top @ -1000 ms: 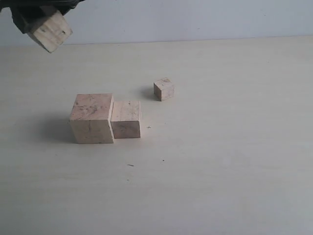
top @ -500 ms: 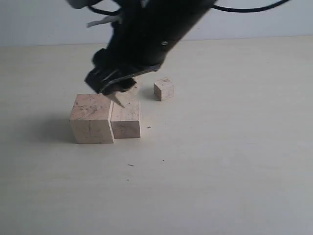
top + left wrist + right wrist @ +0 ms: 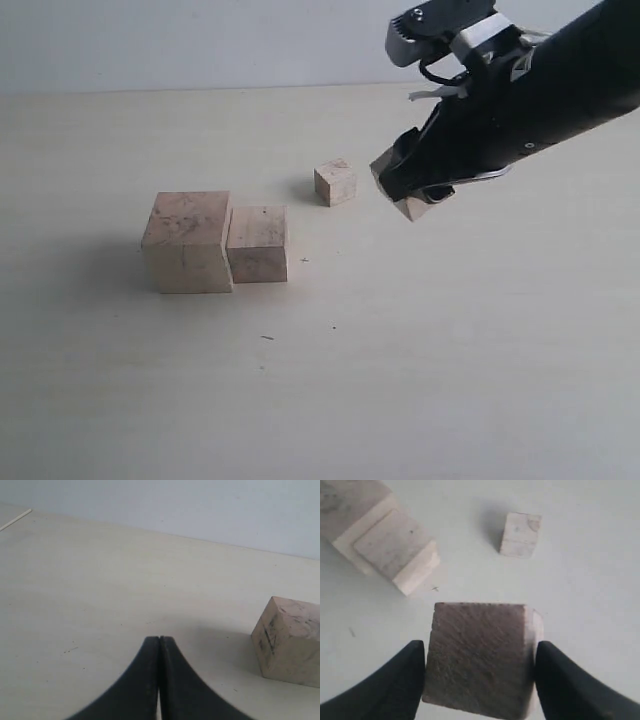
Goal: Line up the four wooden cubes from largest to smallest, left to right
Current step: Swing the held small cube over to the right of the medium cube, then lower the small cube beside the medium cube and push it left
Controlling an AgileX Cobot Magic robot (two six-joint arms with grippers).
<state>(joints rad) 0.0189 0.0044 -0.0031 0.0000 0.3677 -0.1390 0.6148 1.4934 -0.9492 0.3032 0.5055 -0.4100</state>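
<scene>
Nearest the exterior camera the pale surface [image 3: 330, 400] lies bare. Behind that strip stands the start of the row: the largest cube [image 3: 187, 242] on the left with the second cube [image 3: 257, 244] touching its right side, their front faces roughly in line.

Farther back and to the right, the right gripper [image 3: 408, 192] hangs over the surface with its jaws clenched on the third cube [image 3: 479, 657], one finger on each of two opposite faces. The cube looks tilted and clear of the surface. Just to its left, apart from it, the smallest cube [image 3: 335, 184] sits alone, behind and to the right of the row's open end.

The step in hand appears to be setting the third cube down just right of the second. To do it well, the arm should bring the cube forward and left, level it so a face meets the surface flat, and square it to the row. If the fingers straddle the cube along the row, one would wedge against the second cube, so turning the wrist or leaving a small gap seems wise. The path should also skirt the smallest cube.

The left gripper [image 3: 159, 640], outside the exterior view, has its jaws pressed together on nothing.
</scene>
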